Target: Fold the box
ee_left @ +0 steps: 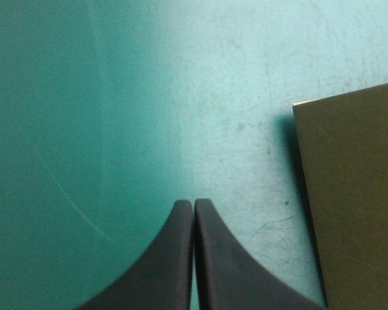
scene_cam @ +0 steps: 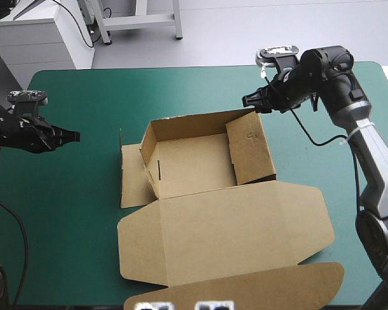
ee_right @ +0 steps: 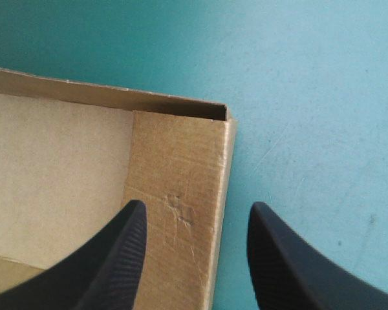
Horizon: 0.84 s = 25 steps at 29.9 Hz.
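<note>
Nearest lies the flat open lid of the brown box (scene_cam: 226,232), which sits in the middle of the teal-green tabletop (scene_cam: 71,194). Behind the lid its walls stand raised as an open tray, with one side flap flat on its left. Right jaws are wide apart at the tray's far right corner, still above the right wall. Left jaws are pressed together, holding nothing, over bare tabletop left of the box.
</note>
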Each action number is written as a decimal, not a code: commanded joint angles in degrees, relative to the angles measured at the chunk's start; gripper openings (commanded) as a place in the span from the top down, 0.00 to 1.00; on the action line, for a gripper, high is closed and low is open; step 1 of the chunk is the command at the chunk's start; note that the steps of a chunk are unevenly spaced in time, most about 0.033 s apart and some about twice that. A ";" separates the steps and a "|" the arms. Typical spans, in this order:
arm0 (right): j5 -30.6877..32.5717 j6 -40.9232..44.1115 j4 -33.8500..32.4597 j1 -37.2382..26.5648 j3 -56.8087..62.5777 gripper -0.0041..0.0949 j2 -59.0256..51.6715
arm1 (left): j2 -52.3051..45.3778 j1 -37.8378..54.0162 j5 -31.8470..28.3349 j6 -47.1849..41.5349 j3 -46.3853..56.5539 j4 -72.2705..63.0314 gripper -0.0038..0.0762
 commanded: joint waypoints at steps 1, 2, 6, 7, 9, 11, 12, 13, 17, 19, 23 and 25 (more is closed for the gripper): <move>0.44 -0.48 0.01 0.03 2.54 0.50 -5.55 | -2.22 0.01 -1.59 -0.41 -1.43 -1.34 0.96; 0.44 -0.48 -0.09 0.03 4.18 0.50 -5.99 | -2.22 0.01 -1.59 -0.41 -1.43 -1.34 0.96; 0.15 -1.49 0.15 0.03 9.10 0.50 -5.18 | -2.22 0.01 -1.59 -0.41 -1.43 -1.34 0.96; -0.23 -1.49 0.15 0.03 9.70 0.50 -4.46 | -2.22 0.01 -1.59 -0.41 -1.43 -1.34 0.96; -0.81 -1.92 0.28 0.03 10.57 0.50 -2.52 | -2.22 0.01 -1.59 -0.41 -1.43 -1.34 0.96; -0.81 -2.45 1.03 0.03 10.57 0.50 -0.01 | -2.22 0.01 -1.33 -0.41 -1.43 -1.56 0.96; -0.81 -2.73 1.48 0.03 10.57 0.50 0.99 | -2.22 0.01 -1.15 -0.41 -1.43 -1.56 0.96; -0.81 -3.33 1.68 0.03 10.57 0.50 1.97 | -2.22 0.01 -1.12 -0.26 -1.43 -1.56 0.96; -1.15 -3.76 1.92 0.03 10.57 0.50 6.42 | -2.22 0.01 -0.72 -0.53 -1.43 -1.56 0.96; -1.43 -3.97 2.07 0.03 10.57 0.52 7.89 | -2.22 0.01 -0.72 -1.23 -1.43 -1.56 0.96; -2.32 -3.97 2.63 0.03 10.57 0.65 9.57 | -2.22 0.01 -0.72 -1.65 -1.43 -1.56 0.96; -3.33 -4.07 2.55 0.03 10.57 0.78 9.58 | -2.22 0.01 -0.72 -1.77 -1.43 -1.81 0.96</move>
